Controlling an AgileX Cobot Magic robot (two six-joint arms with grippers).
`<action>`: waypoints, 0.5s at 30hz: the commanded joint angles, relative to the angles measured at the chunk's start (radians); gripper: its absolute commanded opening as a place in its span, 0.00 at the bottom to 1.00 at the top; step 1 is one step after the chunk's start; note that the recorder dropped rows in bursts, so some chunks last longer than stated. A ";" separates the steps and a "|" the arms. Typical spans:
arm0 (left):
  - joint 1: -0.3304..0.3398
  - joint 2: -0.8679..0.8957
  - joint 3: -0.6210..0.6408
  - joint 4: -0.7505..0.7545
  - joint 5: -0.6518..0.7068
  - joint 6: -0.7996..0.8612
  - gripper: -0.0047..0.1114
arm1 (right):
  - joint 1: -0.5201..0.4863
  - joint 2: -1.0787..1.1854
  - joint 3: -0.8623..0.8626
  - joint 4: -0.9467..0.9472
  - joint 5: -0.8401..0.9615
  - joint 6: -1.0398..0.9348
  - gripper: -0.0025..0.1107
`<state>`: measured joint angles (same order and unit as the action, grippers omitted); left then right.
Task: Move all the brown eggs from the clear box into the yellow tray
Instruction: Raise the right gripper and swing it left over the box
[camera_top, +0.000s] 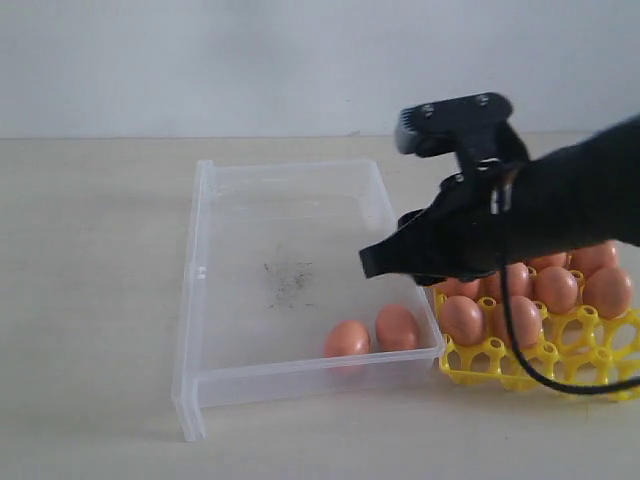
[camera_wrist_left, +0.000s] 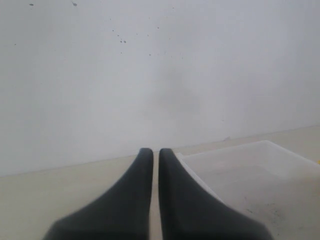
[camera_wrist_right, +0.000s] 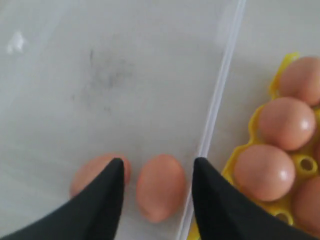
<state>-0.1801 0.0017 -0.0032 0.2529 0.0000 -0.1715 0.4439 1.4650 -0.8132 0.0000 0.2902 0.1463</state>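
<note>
The brown eggs (camera_top: 398, 326) are nearly all in the yellow tray (camera_top: 490, 355), which sits on the counter (camera_top: 90, 250) touching the clear box (camera_top: 200, 300); only two are left on the box floor, side by side in the corner nearest the tray. The right hand (camera_top: 375, 260) hangs above that pair, released and gripping nothing, its fingers (camera_wrist_right: 107, 200) spread to either side of the egg closer to the tray. The left hand (camera_wrist_left: 155, 152) is clenched on nothing, off beside the box. The step in hand looks like the pick of that closer egg. It lies on its side with its long axis running roughly along the box wall beside it, so the fingers would close across its narrow waist, which is the steadier hold; which end is the blunt one I cannot tell. The awkward part is likely the outer finger, which has to drop into the slim gap between egg and wall without landing on the rim. The inner finger has to slip between the two eggs without nudging the neighbour. Go straight down, centred on the egg, squeeze gently, and lift clear of the wall before crossing to an empty cup at the tray's near edge
</note>
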 joint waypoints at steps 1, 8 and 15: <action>-0.004 -0.002 0.003 -0.002 0.000 0.001 0.07 | 0.040 0.170 -0.194 -0.009 0.357 -0.066 0.50; -0.004 -0.002 0.003 -0.002 0.000 0.001 0.07 | 0.045 0.333 -0.427 -0.035 0.665 -0.068 0.47; -0.004 -0.002 0.003 -0.002 0.000 0.001 0.07 | 0.045 0.373 -0.536 0.000 0.674 -0.039 0.47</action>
<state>-0.1801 0.0017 -0.0032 0.2529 0.0000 -0.1715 0.4883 1.8208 -1.3239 -0.0184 0.9538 0.1001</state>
